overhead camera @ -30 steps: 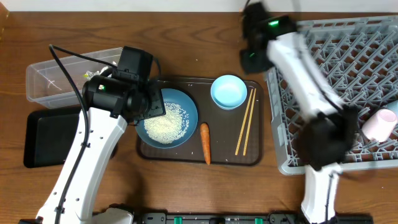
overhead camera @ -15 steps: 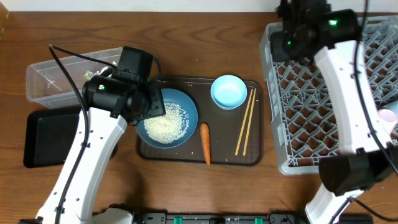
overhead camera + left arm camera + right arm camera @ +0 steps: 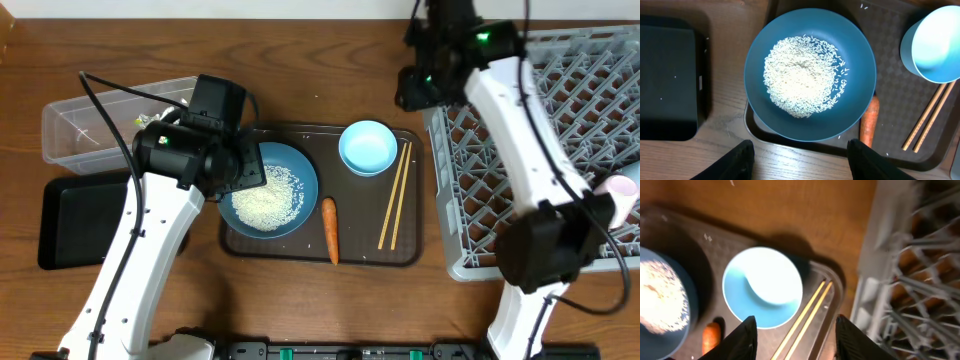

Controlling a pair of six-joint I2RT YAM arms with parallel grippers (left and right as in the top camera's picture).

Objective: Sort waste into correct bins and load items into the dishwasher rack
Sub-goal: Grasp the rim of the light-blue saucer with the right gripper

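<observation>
Looking through the left wrist camera, you see the left gripper (image 3: 801, 162) with its fingers spread apart and nothing between them. It hangs above the near rim of the blue bowl (image 3: 856, 52). The bowl holds the heap of white rice (image 3: 800, 75) and stands at the left end of the dark-brown serving tray (image 3: 887, 107).

The orange carrot (image 3: 868, 127) lies on the serving tray just beside the bowl. The two wooden chopsticks (image 3: 927, 120) lie side by side further right. The light-blue cup (image 3: 935, 45) stands between the bowl and the chopsticks, at the tray's far side.

The shallow black tray (image 3: 667, 80) rests on the wooden table (image 3: 300, 60), left of the bowl. The clear plastic tub (image 3: 80, 130) sits behind it; whitish scraps show inside, too small to identify.

In the right wrist view, the right gripper (image 3: 797, 340) also has its fingers parted and grips nothing. It hangs over the serving tray's right end, beside the left edge of the grey dishwasher rack (image 3: 590, 110).

The white-pink cup (image 3: 618, 195) sits in the rack at its right edge.
</observation>
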